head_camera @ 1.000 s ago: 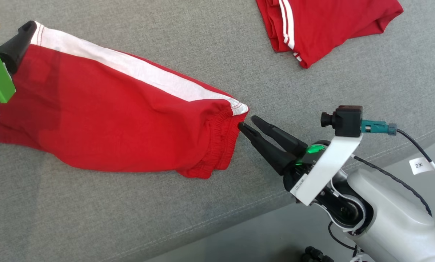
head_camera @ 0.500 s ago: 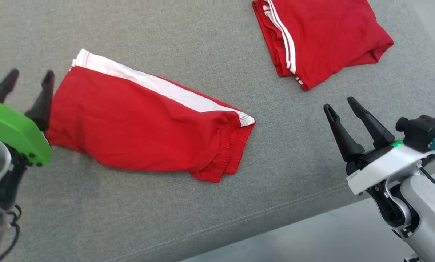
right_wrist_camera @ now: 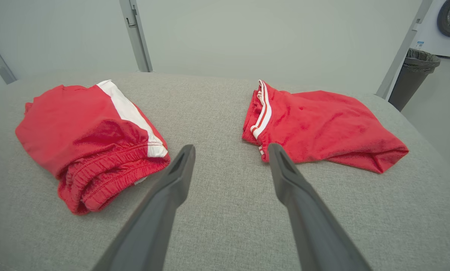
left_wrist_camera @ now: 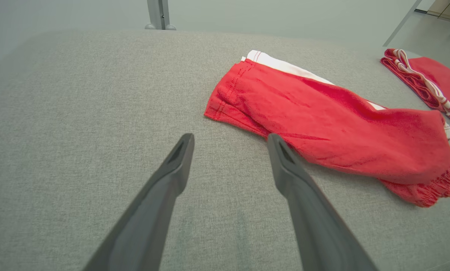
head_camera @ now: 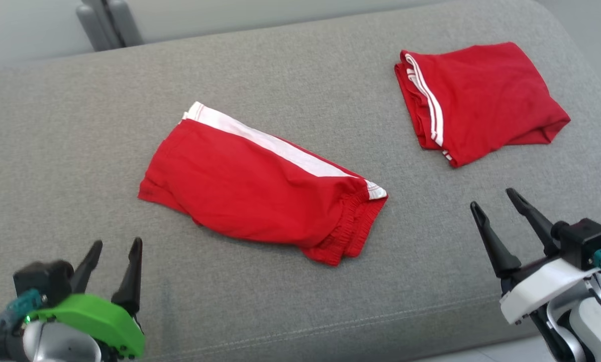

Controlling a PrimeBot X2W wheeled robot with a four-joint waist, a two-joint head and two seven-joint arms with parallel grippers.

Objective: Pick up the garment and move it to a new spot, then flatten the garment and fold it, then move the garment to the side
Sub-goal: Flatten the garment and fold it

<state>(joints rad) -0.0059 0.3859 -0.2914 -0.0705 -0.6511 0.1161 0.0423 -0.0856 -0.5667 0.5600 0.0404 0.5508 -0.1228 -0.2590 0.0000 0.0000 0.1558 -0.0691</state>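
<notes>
We're holding left gripper [head_camera: 117, 243] & right gripper [head_camera: 492, 198] open, empty, off the red shorts [head_camera: 250, 201], prob. half-folded on the grey cushion [head_camera: 290, 306]; next we're needing a waistband [head_camera: 352, 232] grasp.

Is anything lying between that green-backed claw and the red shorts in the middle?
Nothing visible. Bare grey cushion lies between the open left gripper and the shorts; the other red garment lies far off to the right.
</notes>
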